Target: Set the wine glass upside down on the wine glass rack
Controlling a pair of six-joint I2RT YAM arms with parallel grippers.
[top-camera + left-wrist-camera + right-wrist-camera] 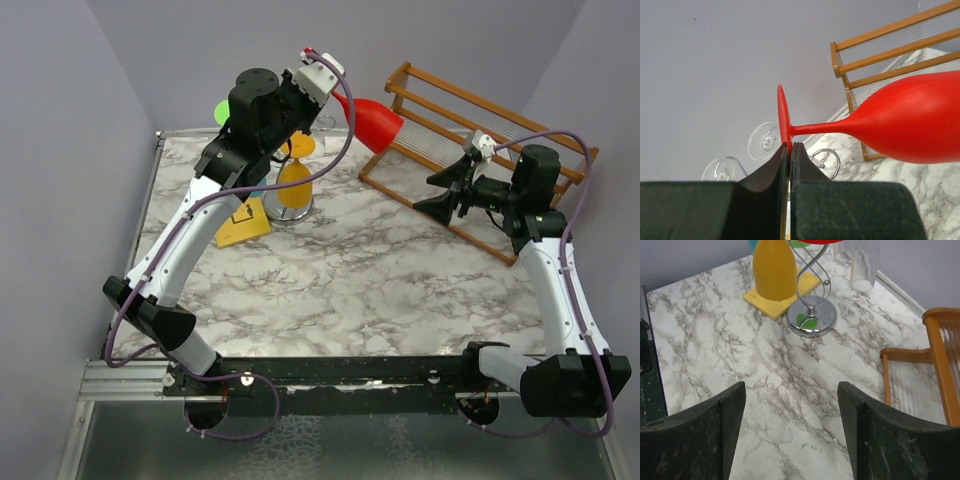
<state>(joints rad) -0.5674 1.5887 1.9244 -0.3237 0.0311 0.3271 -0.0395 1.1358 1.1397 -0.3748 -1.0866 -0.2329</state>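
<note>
The red wine glass [375, 122] lies sideways in the air, its bowl [910, 125] pointing toward the wooden rack. My left gripper [790, 146] is shut on the rim of its round foot and sits high above the back of the table [330, 90]. The wine glass rack, a chrome stand with a round base [290, 208] [825, 315], is below it, and one curled arm [827, 160] shows just past the fingers. My right gripper [440, 190] [791, 386] is open over bare marble, right of the stand, with nothing between its fingers.
A yellow glass [774, 267] hangs bowl down on the chrome stand over a yellow square card [243, 225]. Clear glasses [764, 141] [862, 265] and a green one [222, 110] are near the stand. The brown wooden slatted rack [480, 130] fills the back right.
</note>
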